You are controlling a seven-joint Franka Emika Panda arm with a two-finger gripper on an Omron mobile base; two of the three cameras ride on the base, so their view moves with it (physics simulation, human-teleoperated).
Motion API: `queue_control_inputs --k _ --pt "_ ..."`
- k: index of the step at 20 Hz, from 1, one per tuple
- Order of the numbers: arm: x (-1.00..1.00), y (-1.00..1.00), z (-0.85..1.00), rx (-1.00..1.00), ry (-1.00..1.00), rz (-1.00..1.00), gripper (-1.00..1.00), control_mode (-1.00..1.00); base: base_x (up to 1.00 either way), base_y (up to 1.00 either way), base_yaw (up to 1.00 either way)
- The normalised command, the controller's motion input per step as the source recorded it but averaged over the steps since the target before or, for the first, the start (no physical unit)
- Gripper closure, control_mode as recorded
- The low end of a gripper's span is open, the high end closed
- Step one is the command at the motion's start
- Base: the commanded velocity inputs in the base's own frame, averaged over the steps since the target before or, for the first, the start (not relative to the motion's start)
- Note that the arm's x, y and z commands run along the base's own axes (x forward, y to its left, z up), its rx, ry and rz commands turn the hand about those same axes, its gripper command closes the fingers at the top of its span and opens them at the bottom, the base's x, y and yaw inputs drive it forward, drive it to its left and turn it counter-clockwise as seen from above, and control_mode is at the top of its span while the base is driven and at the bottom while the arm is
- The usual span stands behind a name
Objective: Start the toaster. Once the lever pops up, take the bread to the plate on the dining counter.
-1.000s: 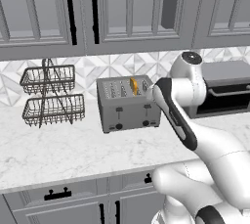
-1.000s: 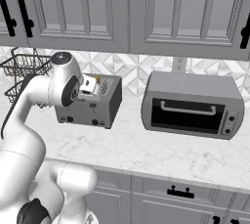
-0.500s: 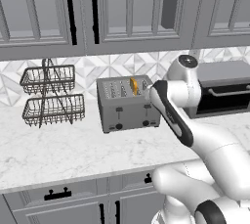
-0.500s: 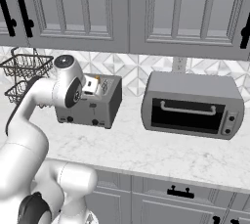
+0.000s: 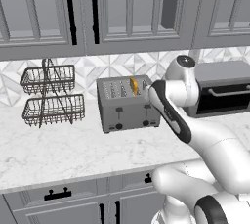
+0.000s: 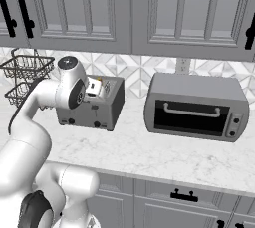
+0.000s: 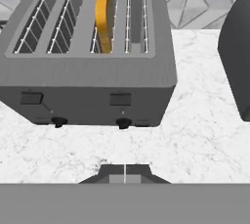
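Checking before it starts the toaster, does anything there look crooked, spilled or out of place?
Nothing stands out. The toaster sits squarely on the counter, and the bread stands upright in its third slot from the left in the hand view. No spills.

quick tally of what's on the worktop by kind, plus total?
Toaster: 1
Bread slice, in the toaster's third slot from the left in the hand view: 1
Toaster oven: 1
Two-tier wire basket rack: 1
Total: 4
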Motion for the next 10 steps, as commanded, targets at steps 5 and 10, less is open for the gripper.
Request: queue_control_inputs --k 5,10 --pt "0.11 0.02 -0.17 0.00 0.00 0.00 1.00 -1.00 0.00 0.00 0.00" --pt "0.32 0.09 0.00 0.00 0.00 0.00 1.00 -1.00 0.00 0.00 0.00"
